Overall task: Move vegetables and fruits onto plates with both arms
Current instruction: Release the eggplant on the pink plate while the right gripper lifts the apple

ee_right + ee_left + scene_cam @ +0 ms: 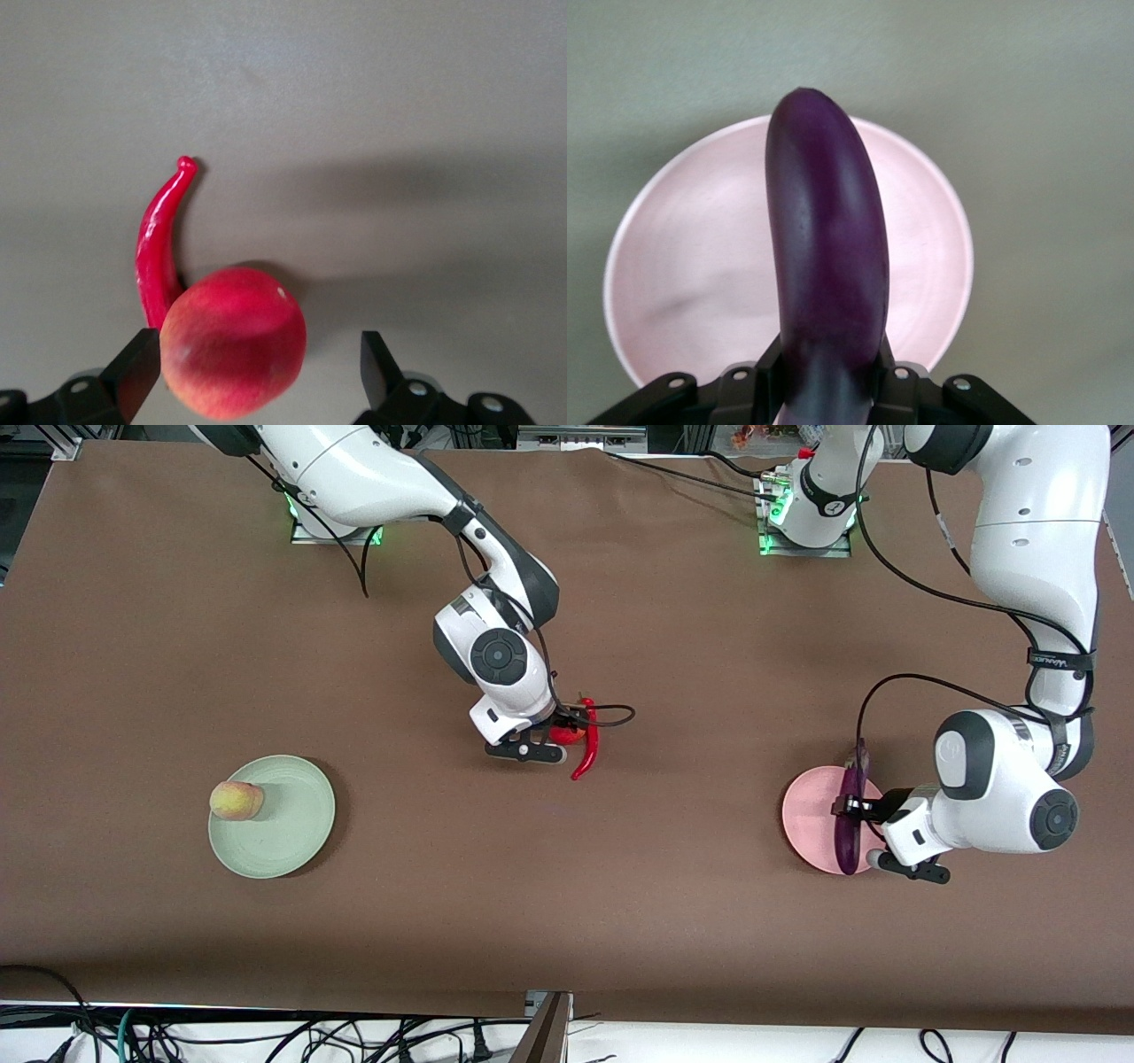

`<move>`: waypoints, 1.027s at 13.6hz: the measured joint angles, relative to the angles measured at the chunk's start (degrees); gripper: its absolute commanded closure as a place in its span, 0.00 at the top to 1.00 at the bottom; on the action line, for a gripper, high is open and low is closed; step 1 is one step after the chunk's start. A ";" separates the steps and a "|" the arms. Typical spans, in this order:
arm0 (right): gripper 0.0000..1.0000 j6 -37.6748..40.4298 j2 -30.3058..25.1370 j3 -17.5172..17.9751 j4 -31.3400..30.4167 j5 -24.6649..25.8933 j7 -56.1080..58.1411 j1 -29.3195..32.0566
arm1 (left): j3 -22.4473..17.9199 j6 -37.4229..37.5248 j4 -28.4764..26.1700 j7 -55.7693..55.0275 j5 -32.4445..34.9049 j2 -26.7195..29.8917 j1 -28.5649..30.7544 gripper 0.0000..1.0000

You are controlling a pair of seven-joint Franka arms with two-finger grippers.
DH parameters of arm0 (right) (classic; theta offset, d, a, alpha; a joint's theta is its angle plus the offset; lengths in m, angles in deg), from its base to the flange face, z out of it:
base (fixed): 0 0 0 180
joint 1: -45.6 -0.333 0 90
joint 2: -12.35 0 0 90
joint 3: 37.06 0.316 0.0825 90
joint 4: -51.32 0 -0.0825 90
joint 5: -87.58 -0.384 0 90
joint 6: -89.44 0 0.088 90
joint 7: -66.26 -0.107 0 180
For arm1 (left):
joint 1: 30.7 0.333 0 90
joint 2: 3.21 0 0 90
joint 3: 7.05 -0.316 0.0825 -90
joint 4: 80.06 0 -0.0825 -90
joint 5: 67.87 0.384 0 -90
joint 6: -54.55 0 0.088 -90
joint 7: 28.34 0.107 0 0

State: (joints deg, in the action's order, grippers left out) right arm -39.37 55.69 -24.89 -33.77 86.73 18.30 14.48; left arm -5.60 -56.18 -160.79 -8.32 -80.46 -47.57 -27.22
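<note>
On left arm, band lettering, perhaps unreadable.

purple eggplant over pink plate

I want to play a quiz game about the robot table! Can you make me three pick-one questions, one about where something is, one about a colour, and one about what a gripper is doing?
1. Where is the peach?
A. On the green plate
B. On the pink plate
C. On the bare table

2. What colour is the thing the left gripper holds?
A. Yellow
B. Purple
C. Orange

3. How are the right gripper's fingers?
A. Shut tight on the chili pepper
B. Shut on nothing
C. Open, one on each side of the red fruit

Answers:
1. A, the peach sits at the green plate's edge in the front view.
2. B, the left gripper is shut on the purple eggplant over the pink plate.
3. C, the right wrist view shows both fingers apart with the red fruit between them, the chili pepper lying beside it.
</note>
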 measured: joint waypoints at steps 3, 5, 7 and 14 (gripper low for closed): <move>1.00 -1.65 1.02 0.00 0.00 0.00 -1.55 -0.55 | 0.39 -0.46 0.00 0.63 0.00 -1.35 -0.03 0.20; 1.00 -1.97 1.14 0.00 0.00 0.00 -1.78 -0.79 | 0.58 -0.61 0.01 0.62 0.00 -1.70 -0.15 1.00; 1.00 -2.06 1.16 0.00 0.00 0.00 -1.88 -0.96 | 0.56 -1.21 0.01 0.62 -0.11 -2.17 -0.05 1.00; 0.83 -4.23 3.04 -0.01 -0.09 0.00 -4.43 -1.80 | 1.63 -1.69 0.84 -5.03 -1.62 -2.35 -0.34 1.00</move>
State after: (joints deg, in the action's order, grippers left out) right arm -43.60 58.72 -24.91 -33.86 86.73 13.87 12.69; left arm -3.97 -57.87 -159.95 -13.35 -82.08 -49.92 -27.56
